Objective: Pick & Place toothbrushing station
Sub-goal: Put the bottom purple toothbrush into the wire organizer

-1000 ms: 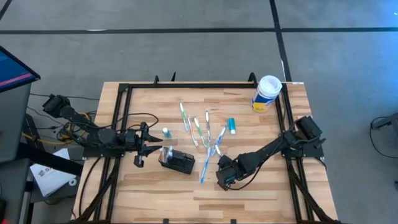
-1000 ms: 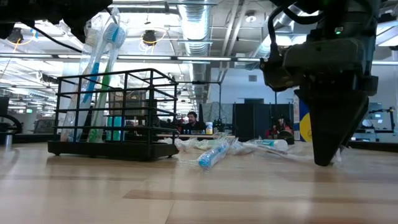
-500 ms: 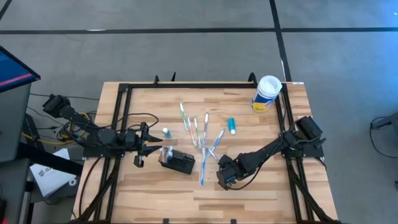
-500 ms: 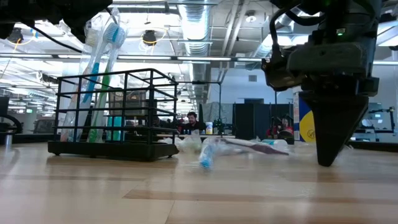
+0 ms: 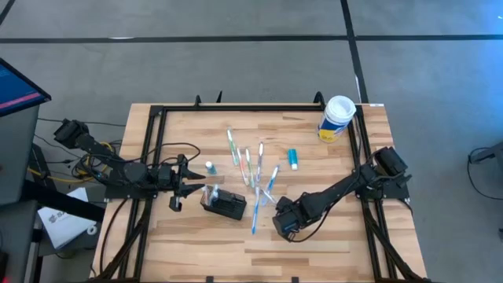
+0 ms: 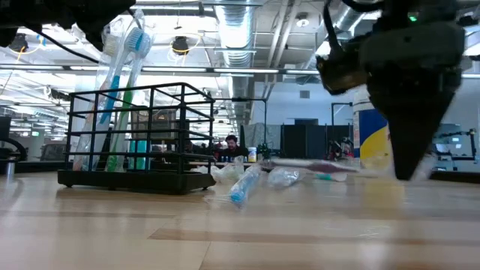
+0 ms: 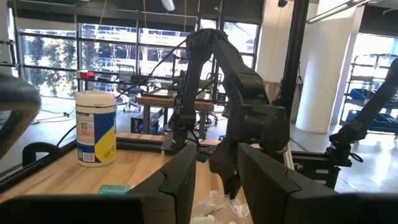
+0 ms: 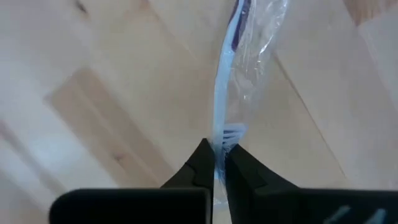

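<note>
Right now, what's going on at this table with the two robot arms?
The right gripper has pinched shut on a wrapped toothbrush low over the wooden table, near a loose scatter of other wrapped toothbrushes. The left gripper waits beside the black wire holder, which already has toothbrushes standing in it. A white-lidded canister sits in the far corner.

Even bright overhead light, soft shadows, window glare in left wrist view, right wrist view blurred

Pale wood table (image 5: 314, 240), glossy clear-wrapped toothbrush (image 8: 231, 93)
</note>
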Robot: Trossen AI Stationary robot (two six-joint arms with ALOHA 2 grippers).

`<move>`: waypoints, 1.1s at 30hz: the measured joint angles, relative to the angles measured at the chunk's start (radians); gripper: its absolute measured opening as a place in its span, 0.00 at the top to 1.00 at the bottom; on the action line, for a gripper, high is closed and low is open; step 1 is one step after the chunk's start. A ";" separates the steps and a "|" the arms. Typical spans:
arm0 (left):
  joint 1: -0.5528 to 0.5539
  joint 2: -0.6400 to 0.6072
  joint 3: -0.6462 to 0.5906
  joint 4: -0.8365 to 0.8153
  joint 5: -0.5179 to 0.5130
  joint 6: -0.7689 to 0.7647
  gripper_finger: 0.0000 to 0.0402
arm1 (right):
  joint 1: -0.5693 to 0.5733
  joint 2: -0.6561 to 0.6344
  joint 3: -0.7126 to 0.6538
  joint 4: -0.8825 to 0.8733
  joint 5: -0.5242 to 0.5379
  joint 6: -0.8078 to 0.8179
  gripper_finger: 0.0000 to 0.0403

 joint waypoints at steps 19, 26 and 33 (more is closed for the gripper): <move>0.000 0.133 0.140 0.016 -0.040 0.299 0.72 | -0.050 -0.001 0.274 -0.322 0.062 -0.164 0.99; 0.000 0.317 0.264 0.013 -0.125 0.449 0.72 | -0.070 -0.002 0.389 -0.433 0.112 -0.206 0.99; -0.027 0.472 0.384 0.011 -0.248 0.632 0.72 | -0.086 -0.002 0.481 -0.439 0.119 -0.296 0.99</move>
